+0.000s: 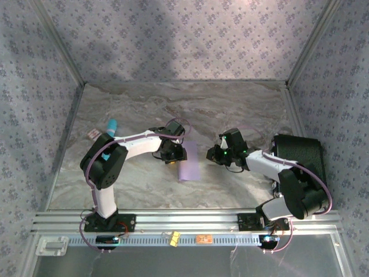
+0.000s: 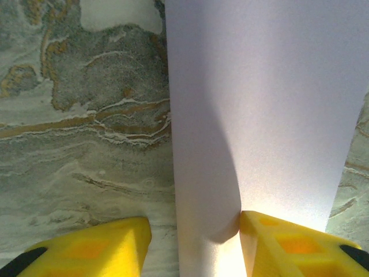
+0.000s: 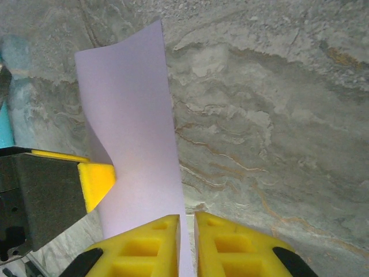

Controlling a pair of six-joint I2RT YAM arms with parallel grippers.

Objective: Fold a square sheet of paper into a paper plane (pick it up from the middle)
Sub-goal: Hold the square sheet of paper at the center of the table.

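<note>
A grey marble-patterned table (image 1: 242,109), walled on three sides by pale floral wallpaper (image 1: 173,34) and edged on the near side by an aluminium rail (image 1: 190,219): here your two arms meet at mid-table. Between them is the lavender sheet of paper (image 1: 189,166), a little nearer than the table's centre. From above it shows as a narrow strip with its long side running near to far.

Your right gripper (image 1: 210,154) reaches in from the right. Its yellow fingers (image 3: 144,248) are nearly closed to the right of the sheet, with only a small gap between them in the right wrist view. The sheet lies free of this gripper and curls over toward the left.

Your left gripper (image 1: 174,157) comes at the paper from the left with its jaws part-way apart. In the left wrist view the paper runs through the gap. One finger (image 2: 288,245) touches the curved sheet while the other finger (image 2: 86,251) stands just clear of it, so the paper is straddled, not clamped.

On the far left of the table, well apart from the sheet, lies a cyan object (image 1: 111,124). A black ribbed box (image 1: 300,153) sits at the right edge beside your right arm.
</note>
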